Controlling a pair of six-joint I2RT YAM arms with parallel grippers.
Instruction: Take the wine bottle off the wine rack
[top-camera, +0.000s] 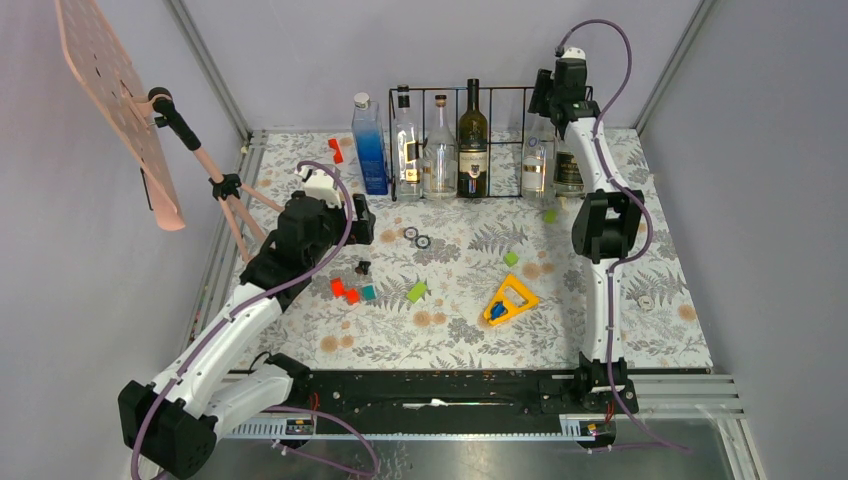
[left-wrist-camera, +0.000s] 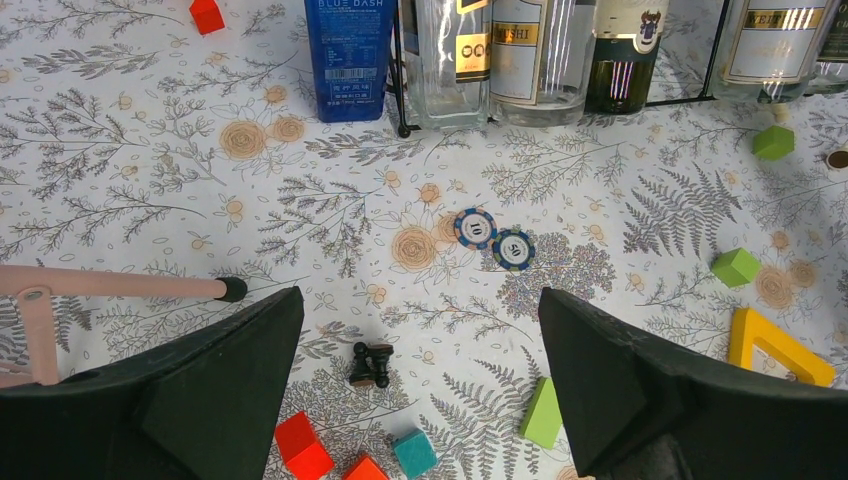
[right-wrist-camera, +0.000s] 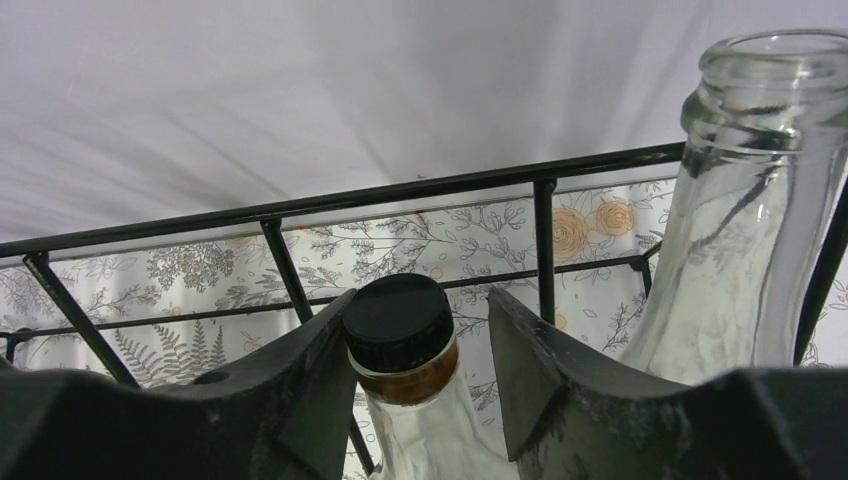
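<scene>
The black wire wine rack (top-camera: 500, 90) stands at the back of the table with several bottles upright in it. The dark green wine bottle (top-camera: 472, 140) stands near its middle; its lower part shows in the left wrist view (left-wrist-camera: 625, 50). My right gripper (top-camera: 560, 95) is over the rack's right end. In the right wrist view it (right-wrist-camera: 420, 300) is open around the black cap of a clear bottle (right-wrist-camera: 400, 320); the left finger touches the cap and the right finger stands apart. My left gripper (left-wrist-camera: 420, 300) is open and empty above the table, in front of the rack (left-wrist-camera: 398, 60).
A blue bottle (top-camera: 370, 145) stands just left of the rack. An open-mouthed clear bottle (right-wrist-camera: 750, 200) is right of the capped one. A pink stand with a perforated board (top-camera: 120, 100) is at the left. Poker chips (left-wrist-camera: 495, 240), chess pieces (left-wrist-camera: 370, 365), coloured blocks and a yellow triangle (top-camera: 510, 300) lie about.
</scene>
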